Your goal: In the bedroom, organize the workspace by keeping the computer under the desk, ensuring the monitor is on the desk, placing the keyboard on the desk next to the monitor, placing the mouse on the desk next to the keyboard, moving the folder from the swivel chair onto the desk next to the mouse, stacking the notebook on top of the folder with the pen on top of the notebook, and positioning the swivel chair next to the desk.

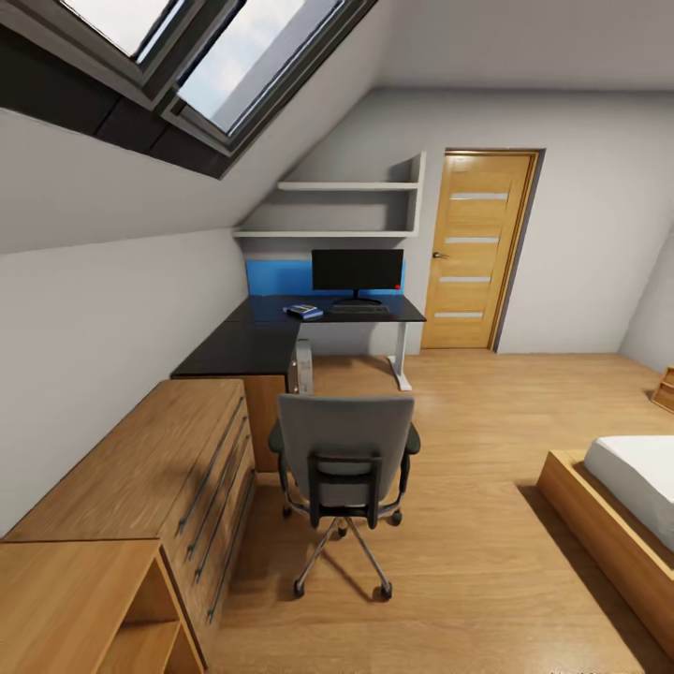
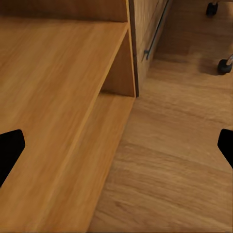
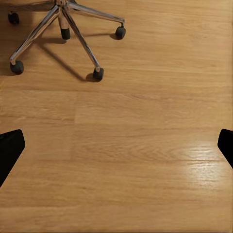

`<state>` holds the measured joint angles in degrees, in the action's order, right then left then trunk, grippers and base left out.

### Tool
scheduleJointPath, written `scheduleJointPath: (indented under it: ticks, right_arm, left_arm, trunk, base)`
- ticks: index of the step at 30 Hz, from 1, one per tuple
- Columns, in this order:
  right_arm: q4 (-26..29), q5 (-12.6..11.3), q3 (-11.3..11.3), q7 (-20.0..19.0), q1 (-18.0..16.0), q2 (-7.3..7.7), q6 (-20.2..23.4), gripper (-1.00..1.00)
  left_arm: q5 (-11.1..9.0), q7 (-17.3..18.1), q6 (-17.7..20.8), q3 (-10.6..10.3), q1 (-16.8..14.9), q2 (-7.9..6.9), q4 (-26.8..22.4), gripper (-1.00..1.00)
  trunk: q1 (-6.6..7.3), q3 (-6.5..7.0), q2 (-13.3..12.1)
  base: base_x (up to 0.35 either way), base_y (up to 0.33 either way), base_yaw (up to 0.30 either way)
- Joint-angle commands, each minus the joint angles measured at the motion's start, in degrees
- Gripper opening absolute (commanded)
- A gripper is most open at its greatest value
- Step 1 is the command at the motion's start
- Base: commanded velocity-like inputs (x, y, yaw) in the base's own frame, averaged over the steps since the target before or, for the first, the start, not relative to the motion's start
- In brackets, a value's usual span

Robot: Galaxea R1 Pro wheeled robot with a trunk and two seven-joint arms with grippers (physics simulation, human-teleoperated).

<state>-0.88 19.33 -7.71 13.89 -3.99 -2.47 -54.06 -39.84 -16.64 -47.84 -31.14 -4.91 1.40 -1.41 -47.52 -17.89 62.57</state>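
The swivel chair (image 1: 344, 449) stands on the plank floor with its grey back toward me, a short way in front of the desk (image 1: 253, 346). Its seat is hidden behind the back. The monitor (image 1: 358, 270) stands on the far desk wing against the blue panel. A low dark shape (image 1: 358, 306) lies in front of it, too small to tell keyboard from stand. Left of that lies a flat blue thing, seemingly the folder (image 1: 303, 312), with something on top. The silver-grey computer (image 1: 301, 365) sits under the desk. My left gripper (image 2: 116, 150) and right gripper (image 3: 116, 148) are open and empty above the floor.
A low oak dresser (image 1: 159, 468) and an open oak shelf unit (image 2: 58, 97) line the left wall. The chair's chrome base (image 3: 58, 24) is near my right gripper. A bed (image 1: 622, 496) is at right, and an oak door (image 1: 477, 248) is at the far wall. Wall shelves (image 1: 346, 211) hang above the desk.
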Motion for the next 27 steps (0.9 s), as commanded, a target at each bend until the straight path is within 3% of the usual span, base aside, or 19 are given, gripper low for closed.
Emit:
scheduleJointPath:
  ticks: [1, 20, 27]
  right_arm:
    - [-0.09, 0.62, -0.45, 0.26, -0.06, 0.0, -0.17, 1.0]
    - [-0.09, 0.62, -0.29, 0.22, -0.06, 0.16, -0.19, 1.0]
    - [-0.09, 0.62, -0.29, 0.18, -0.06, 0.24, -0.16, 1.0]
  left_arm:
    - [0.02, -0.56, -0.06, -0.49, -0.03, 0.01, 0.0, 1.0]
    - [0.19, -0.6, -0.34, -0.54, -0.02, 0.01, 0.0, 1.0]
    - [0.18, -0.6, -0.18, -0.65, -0.01, 0.08, 0.0, 1.0]
  trunk:
    - [0.0, -0.07, 0.05]
    - [0.0, -0.07, 0.05]
    - [-1.54, -1.33, 2.86]
  base:
    - [-0.031, 0.019, -0.001]
    - [-0.004, 0.003, 0.0]
    - [0.0, 0.0, 0.0]
